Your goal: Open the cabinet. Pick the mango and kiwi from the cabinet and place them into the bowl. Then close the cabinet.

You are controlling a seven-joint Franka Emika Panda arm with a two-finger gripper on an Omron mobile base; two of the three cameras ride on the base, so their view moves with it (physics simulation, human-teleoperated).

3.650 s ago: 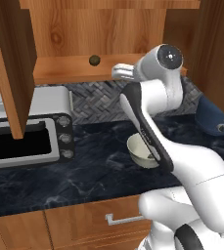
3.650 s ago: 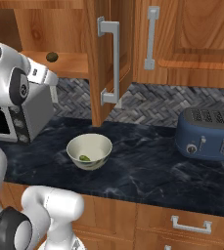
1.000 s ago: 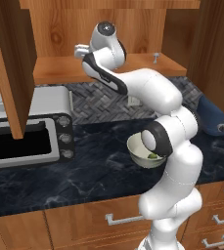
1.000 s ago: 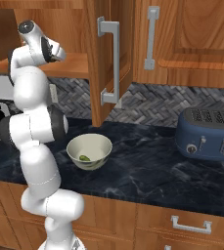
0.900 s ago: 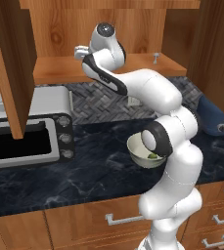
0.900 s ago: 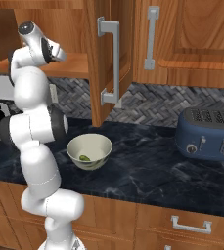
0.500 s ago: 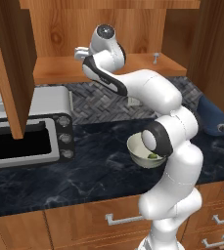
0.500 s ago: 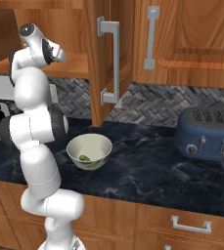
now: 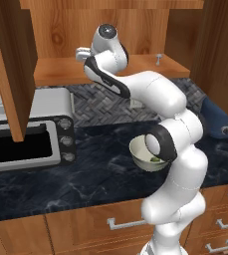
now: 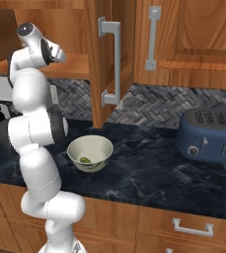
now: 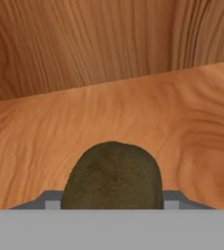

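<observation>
While one kiwi [image 11: 112, 176], round and mottled olive-brown, sat on the shelf of the open cabinet [image 9: 135, 67] with the jaws closed on it, one mango [image 10: 85, 159] (small, yellow-green) lay in the single off-white bowl [image 10: 102, 145] on the bench [image 10: 149, 168].

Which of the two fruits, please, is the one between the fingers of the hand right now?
The kiwi, the dark olive-brown round fruit, sits between the fingers of the hand on the cabinet shelf. The mango, brighter green, already lies in the bowl on the counter.
</observation>
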